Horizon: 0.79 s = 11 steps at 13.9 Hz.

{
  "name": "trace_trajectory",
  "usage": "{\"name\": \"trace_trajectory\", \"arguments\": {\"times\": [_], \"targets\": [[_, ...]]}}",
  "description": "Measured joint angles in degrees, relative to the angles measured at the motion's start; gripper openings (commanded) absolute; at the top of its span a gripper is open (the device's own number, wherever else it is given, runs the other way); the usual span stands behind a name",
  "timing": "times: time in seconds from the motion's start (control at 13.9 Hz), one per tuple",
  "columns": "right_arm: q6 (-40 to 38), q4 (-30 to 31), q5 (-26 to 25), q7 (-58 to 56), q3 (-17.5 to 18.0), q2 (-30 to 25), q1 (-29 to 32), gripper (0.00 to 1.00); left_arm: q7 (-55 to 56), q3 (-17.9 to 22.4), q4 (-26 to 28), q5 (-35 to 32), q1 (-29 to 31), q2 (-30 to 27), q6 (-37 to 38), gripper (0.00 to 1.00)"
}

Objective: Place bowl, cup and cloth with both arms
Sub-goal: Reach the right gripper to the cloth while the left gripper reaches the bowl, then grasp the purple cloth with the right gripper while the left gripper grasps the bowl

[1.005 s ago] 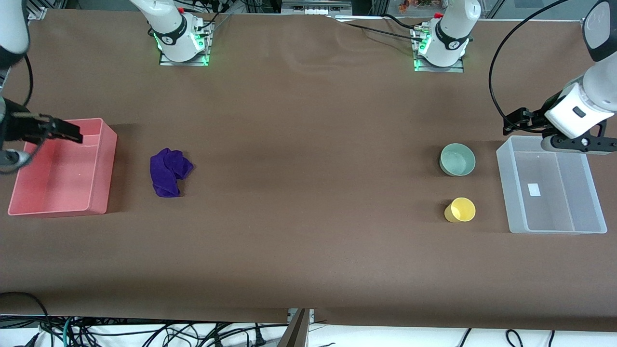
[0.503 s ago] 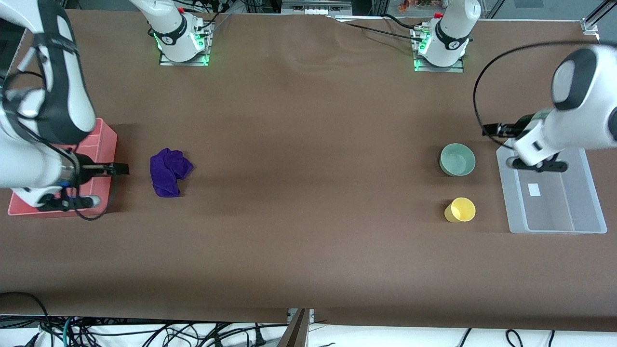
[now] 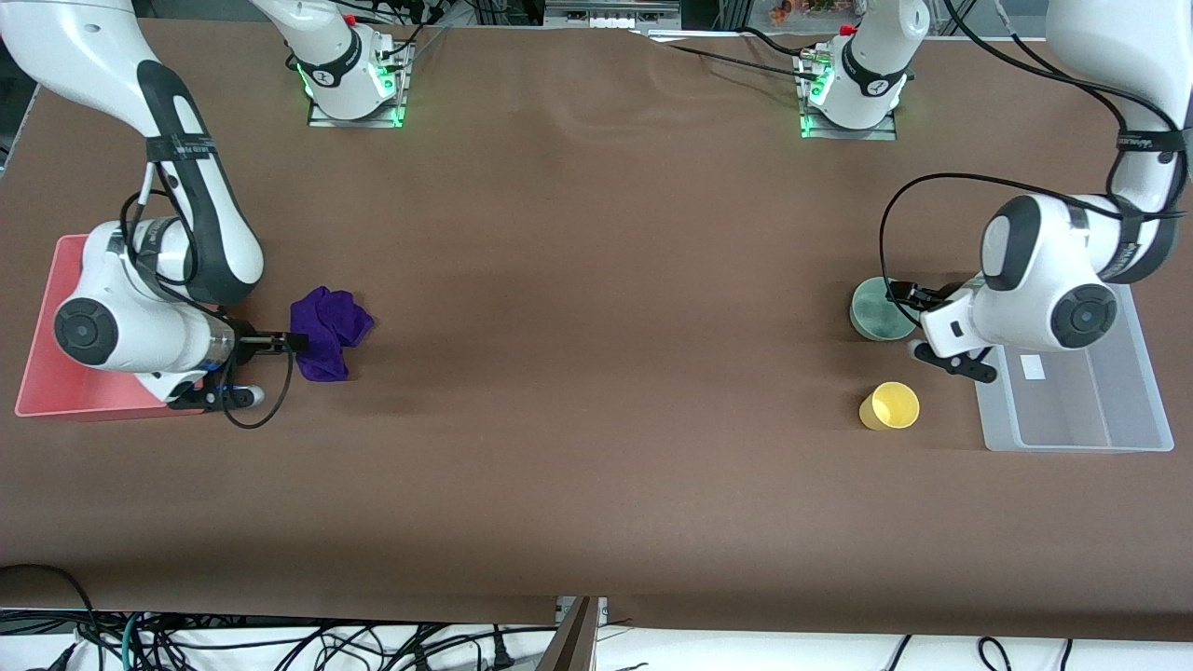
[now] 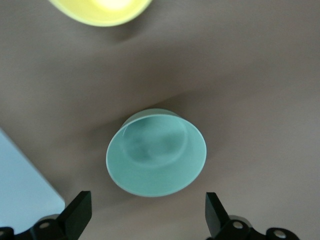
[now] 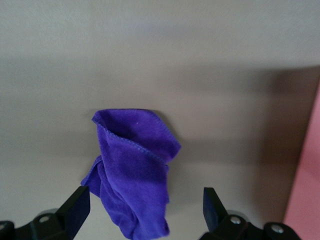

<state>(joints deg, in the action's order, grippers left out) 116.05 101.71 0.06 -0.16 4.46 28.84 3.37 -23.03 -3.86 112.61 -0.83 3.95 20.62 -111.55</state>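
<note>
On the brown tabletop (image 3: 596, 419), the yellow cup (image 3: 890, 406) stands nearest the front camera, toward the left arm's end and close beside the clear bin (image 3: 1090, 410) that sits at that end's edge. Just farther from the camera than the cup is the pale green bowl (image 3: 874, 309), upright and empty. The left gripper (image 3: 904, 296) hangs over the bowl's rim on the bin's side, its fingers (image 4: 77, 216) spread wide apart with nothing between them; in the left wrist view the bowl (image 4: 156, 152) lies between the two fingertips and a slice of the cup (image 4: 100, 10) shows at the frame's edge.

Toward the right arm's end, the purple cloth (image 3: 328, 331) lies bunched on the tabletop, beside the pink bin (image 3: 56, 373) at that end's edge. The right gripper (image 3: 280, 344) is at the cloth's edge on the pink bin's side, well above the tabletop, fingers (image 5: 75, 210) wide apart and empty; the right wrist view shows the cloth (image 5: 135, 170) reaching down between them.

The arms' bases stand along the tabletop's farthest edge.
</note>
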Motion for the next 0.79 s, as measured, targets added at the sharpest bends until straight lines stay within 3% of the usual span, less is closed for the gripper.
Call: {"name": "trace_trajectory", "arguments": {"times": [0.36,0.43,0.5,0.57,0.65,0.79], "targets": [[8.17,7.38,0.23,6.63,0.06,0.54,-1.15,0.99,-11.49,-0.03,10.75,-5.20,0.02,-0.85,-16.57,1.00],[10.39,9.10,0.23,7.33,0.07,0.57,-1.37,0.84,-11.91,-0.04,11.67,-6.27,0.00,-0.86,-17.87,1.00],[12.64,10.87,0.23,7.69,0.07,0.62,-1.49,0.46,-12.36,-0.05,12.08,-6.71,-0.04,-0.86,-18.63,1.00],[14.36,12.37,0.23,7.84,0.07,0.66,-1.54,0.15,-12.60,-0.08,12.28,-7.14,-0.10,-0.81,-19.45,1.00],[15.12,13.23,0.23,7.99,0.07,0.69,-1.53,0.00,-12.78,-0.10,12.48,-7.84,-0.11,-0.58,-20.64,1.00],[15.35,13.70,0.23,8.06,0.07,0.69,-1.53,0.00,-12.82,-0.05,12.93,-10.16,0.16,0.63,-23.86,1.00]]}}
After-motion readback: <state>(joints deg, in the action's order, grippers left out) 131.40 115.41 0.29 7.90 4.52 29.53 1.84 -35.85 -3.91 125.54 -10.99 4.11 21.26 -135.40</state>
